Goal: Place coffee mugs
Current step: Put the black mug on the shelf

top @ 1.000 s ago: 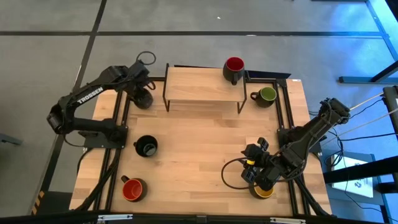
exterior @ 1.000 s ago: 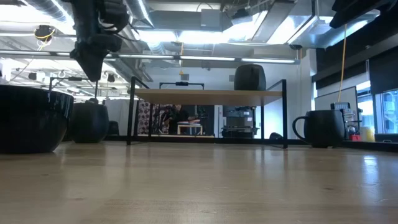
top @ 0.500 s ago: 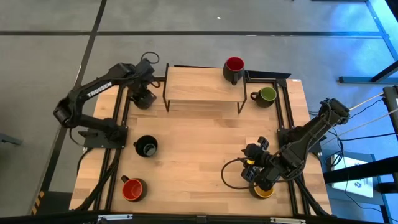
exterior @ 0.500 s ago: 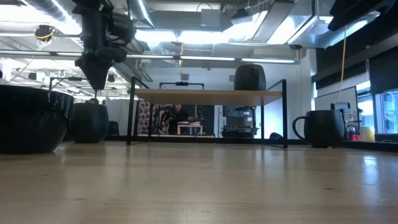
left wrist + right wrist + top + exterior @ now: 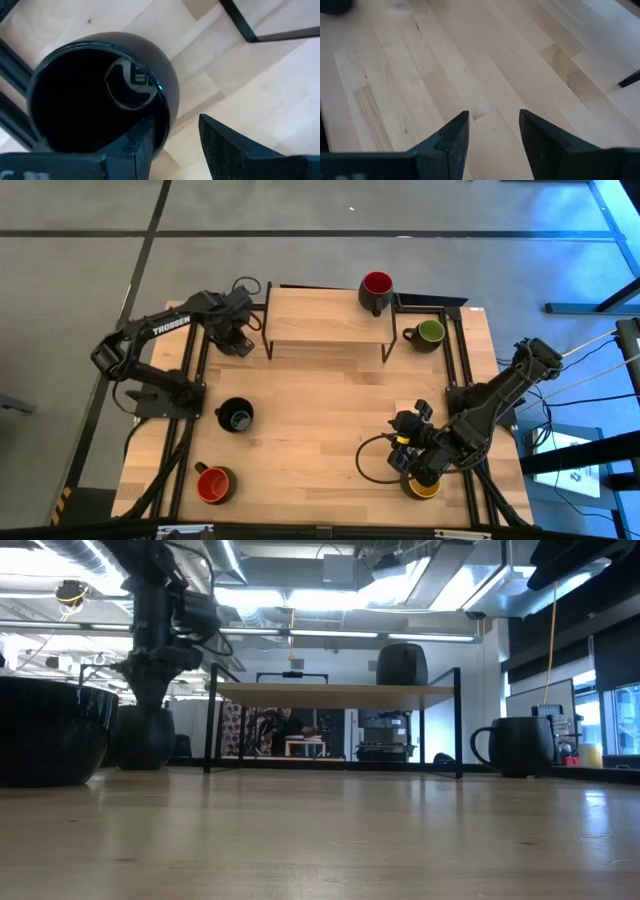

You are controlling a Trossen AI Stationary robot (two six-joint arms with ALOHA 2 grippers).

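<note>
Six dark mugs show in the high view. A red-lined one (image 5: 376,288) stands on the raised shelf and a green-lined one (image 5: 429,332) on the table to its right. A black one (image 5: 236,416) and a red one (image 5: 213,483) stand on the table's left half. A yellow one (image 5: 426,488) is partly hidden under the right arm. The sixth, a black mug (image 5: 100,95), stands upright at the far left. My left gripper (image 5: 175,127) is open, low over this mug's rim. My right gripper (image 5: 492,117) is open above bare wood near the yellow mug. My left gripper comes at the black mug from above, pointing down. One finger (image 5: 142,142) stands over the opening just inside the rim (image 5: 167,100), the other (image 5: 220,145) outside the wall. Whether either finger touches the mug, I cannot tell.
The wooden shelf (image 5: 325,315) on dark metal legs stands at the table's far edge, one leg (image 5: 240,22) close beside the left gripper. Dark rails (image 5: 190,380) run along both table sides. Open wood lies in the table's middle (image 5: 320,410).
The left gripper has moved toward the shelf's left leg and come down onto the far-left black mug, its fingertips now level with the rim. The mug has stayed where it stood. The right arm has kept still.
</note>
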